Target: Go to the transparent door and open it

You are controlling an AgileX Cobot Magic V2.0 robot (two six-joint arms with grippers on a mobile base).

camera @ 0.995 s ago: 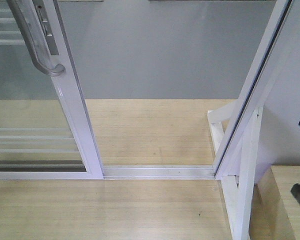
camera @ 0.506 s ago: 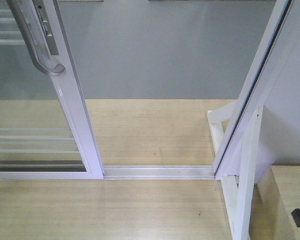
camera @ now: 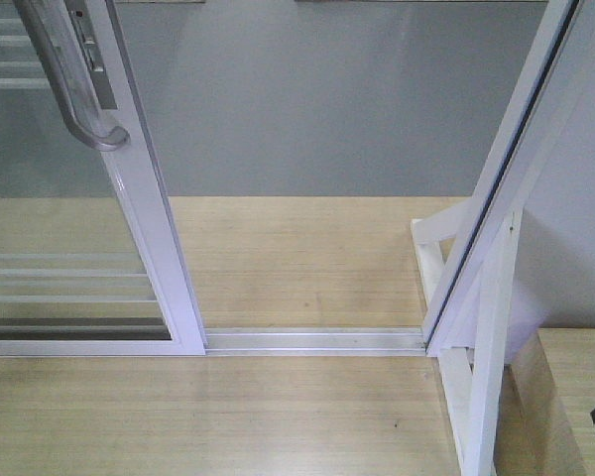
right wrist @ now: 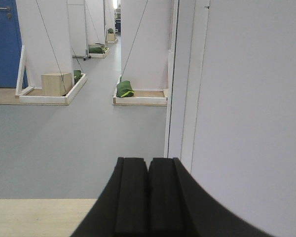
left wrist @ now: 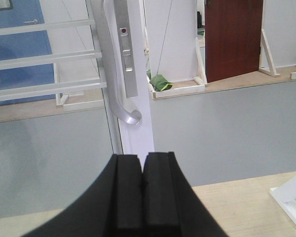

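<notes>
- Change since the earlier front-facing frames: the dark shape at the lower right edge has dropped from mid-height to a small remnant near the corner; door, track and floor are unaltered.
- Transparent door (camera: 79,238): left of the front view, already slid aside; clear glass in a glossy white frame crossed by thin white horizontal bars (left wrist: 44,59). An open gap lies between its leading stile and the white jamb (camera: 496,198) at right, with the sill track (camera: 312,342) bare between them.
- Pull handle (left wrist: 113,74): curved, silver-grey, mounted on the stile beside a lock plate (left wrist: 126,49); its lower end curves back in to meet the stile. In the left wrist view it stands ahead of and above the fingertips, apart from them.
- Left gripper (left wrist: 143,170): black pads pressed together, pinching nothing, pointed at the stile below the handle.
- Right gripper (right wrist: 148,173): pads likewise pressed together, empty, facing the jamb and the grey floor beyond.
- Handling, as judged: a rigid, fairly heavy panel that should run only along its track; the glass is fragile and the gloss frame slippery. The handle is the proper hold, hooked behind its curve and pushed sideways, not the bars or the pane.
- Progress, as judged: the opening looks wide enough that little or nothing remains.
</notes>
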